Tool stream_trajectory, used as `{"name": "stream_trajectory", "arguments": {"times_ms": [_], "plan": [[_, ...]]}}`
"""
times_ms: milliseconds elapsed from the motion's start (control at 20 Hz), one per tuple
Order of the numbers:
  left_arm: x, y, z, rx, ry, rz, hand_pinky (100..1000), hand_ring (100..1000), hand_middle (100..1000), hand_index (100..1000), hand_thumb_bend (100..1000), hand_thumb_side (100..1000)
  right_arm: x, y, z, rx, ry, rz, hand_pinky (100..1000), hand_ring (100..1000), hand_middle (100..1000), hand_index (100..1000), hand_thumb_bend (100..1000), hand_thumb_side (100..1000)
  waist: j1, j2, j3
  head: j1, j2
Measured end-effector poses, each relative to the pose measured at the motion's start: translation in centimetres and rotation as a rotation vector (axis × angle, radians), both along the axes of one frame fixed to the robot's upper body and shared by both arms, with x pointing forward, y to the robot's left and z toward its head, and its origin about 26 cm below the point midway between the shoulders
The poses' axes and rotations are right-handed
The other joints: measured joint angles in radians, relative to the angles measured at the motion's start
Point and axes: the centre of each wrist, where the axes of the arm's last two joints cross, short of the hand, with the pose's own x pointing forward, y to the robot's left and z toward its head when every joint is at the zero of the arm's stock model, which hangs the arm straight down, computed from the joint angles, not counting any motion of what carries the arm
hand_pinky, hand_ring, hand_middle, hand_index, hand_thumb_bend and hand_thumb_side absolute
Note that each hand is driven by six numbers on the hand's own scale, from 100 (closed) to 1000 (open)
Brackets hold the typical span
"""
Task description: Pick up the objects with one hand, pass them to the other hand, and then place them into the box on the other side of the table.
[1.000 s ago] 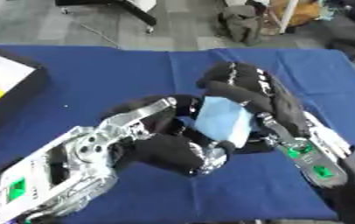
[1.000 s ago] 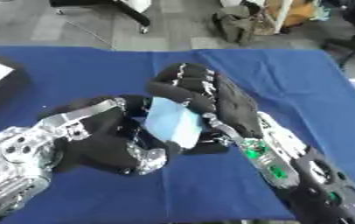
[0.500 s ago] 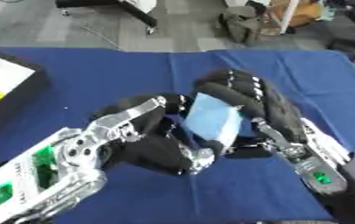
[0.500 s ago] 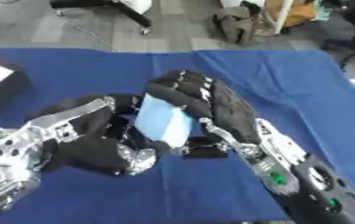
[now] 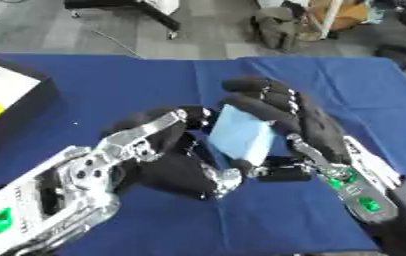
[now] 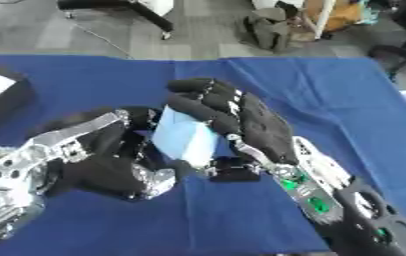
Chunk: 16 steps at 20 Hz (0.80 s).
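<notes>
A light blue block (image 5: 241,134) hangs above the middle of the blue table (image 5: 110,80), tilted on edge between my two hands. My right hand (image 5: 304,125) comes in from the lower right; its black fingers curl over the block's top and right side, and its thumb sits under it. My left hand (image 5: 158,150) comes in from the lower left, with fingers curled against the block's left edge and the thumb below it. The block's lower part is largely in view. A black box (image 5: 10,102) with white and yellow contents stands at the table's left edge.
The blue cloth (image 6: 329,100) stretches out to the right and behind the hands. Beyond the table's far edge are a grey floor, chair legs and a bag (image 5: 281,25).
The hands have stayed about the same distance apart. The block has tilted further over and my left fingers have stayed against its left edge.
</notes>
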Motion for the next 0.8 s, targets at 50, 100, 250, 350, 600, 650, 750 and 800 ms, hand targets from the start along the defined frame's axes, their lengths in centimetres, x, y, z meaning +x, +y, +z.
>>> {"name": "stream_trajectory", "arguments": {"times_ms": [50,100,250,350,600,650,750,800], "plan": [[0.0,0.0,0.0,-0.001,-0.001,0.003,529,508,372,376,100,100,0.0,0.0,0.0,0.006,0.000,-0.004,830,902,1000,993,223,100,0.000,0.000,0.000,0.001,0.000],[0.1,0.1,0.0,-0.003,-0.002,0.005,529,508,373,376,100,100,0.0,0.0,0.0,0.012,0.001,-0.008,827,901,1000,987,220,100,0.000,0.000,0.000,0.002,0.000],[0.2,0.4,0.1,-0.006,-0.008,0.020,529,509,374,377,100,100,-0.1,-0.1,-0.2,0.036,0.005,-0.021,818,895,1000,982,168,100,0.001,0.000,-0.002,0.004,0.000],[0.4,0.7,0.1,-0.008,-0.013,0.034,528,509,374,377,100,100,-0.1,-0.2,-0.2,0.060,0.006,-0.029,812,891,1000,981,131,100,0.002,0.000,-0.004,0.007,0.000],[0.6,1.2,-0.1,-0.004,-0.021,0.058,527,509,375,378,100,100,0.0,-0.1,-0.2,0.115,0.010,-0.037,803,885,1000,993,100,100,0.003,0.000,-0.007,0.009,-0.002],[0.6,1.2,-0.1,-0.003,-0.023,0.062,527,509,374,378,100,100,0.0,-0.2,-0.2,0.123,0.012,-0.041,802,885,1000,993,100,100,0.003,0.000,-0.007,0.011,-0.004],[0.7,1.3,-0.3,-0.003,-0.022,0.068,527,510,375,379,100,100,0.0,-0.3,-0.2,0.135,0.013,-0.047,800,883,1000,992,100,100,0.003,0.000,-0.008,0.012,-0.007],[0.7,1.4,-0.4,-0.002,-0.023,0.072,526,510,375,379,100,100,0.0,-0.3,-0.1,0.141,0.014,-0.050,798,882,1000,991,100,100,0.003,0.000,-0.008,0.013,-0.008]]}}
